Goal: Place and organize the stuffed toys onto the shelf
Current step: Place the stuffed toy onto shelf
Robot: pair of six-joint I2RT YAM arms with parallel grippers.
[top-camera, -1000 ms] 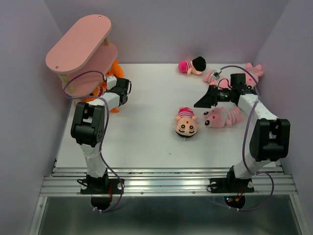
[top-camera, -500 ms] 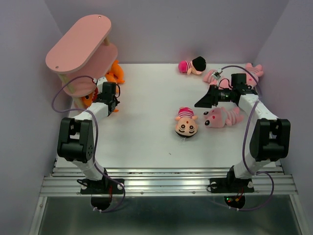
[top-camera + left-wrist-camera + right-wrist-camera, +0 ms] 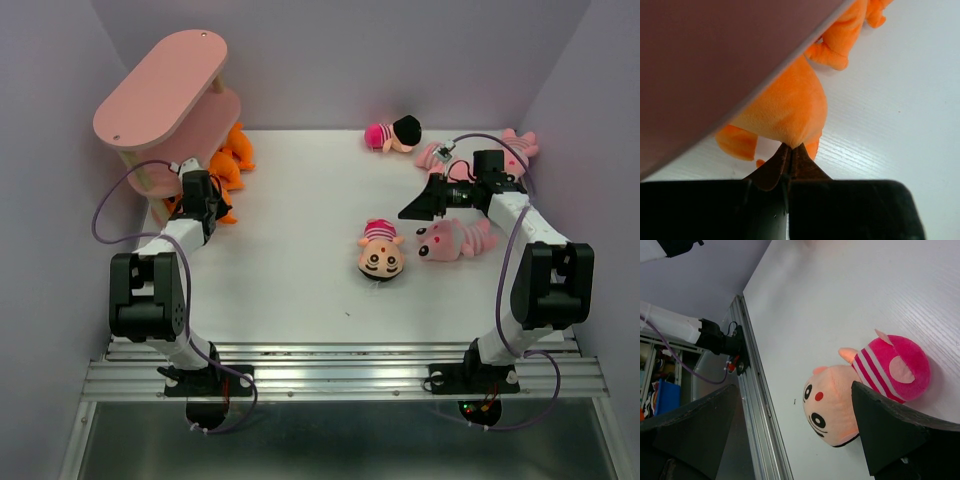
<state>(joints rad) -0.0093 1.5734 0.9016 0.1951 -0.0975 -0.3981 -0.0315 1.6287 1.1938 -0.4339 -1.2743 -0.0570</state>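
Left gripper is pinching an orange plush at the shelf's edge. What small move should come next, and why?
Probably push the orange plush a little deeper under the shelf board before releasing: the left gripper is shut on its tip, and much of the plush lies outside the board's edge, over the white table.

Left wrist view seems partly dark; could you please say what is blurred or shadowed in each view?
Left wrist: shelf a dark, blurred mass, orange toy sharp. Right wrist: right gripper a black silhouette, doll sharp. Top: even light.

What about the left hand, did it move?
Yes. The left hand swung left in the top view, toward the pink shelf, pinching the orange toy.
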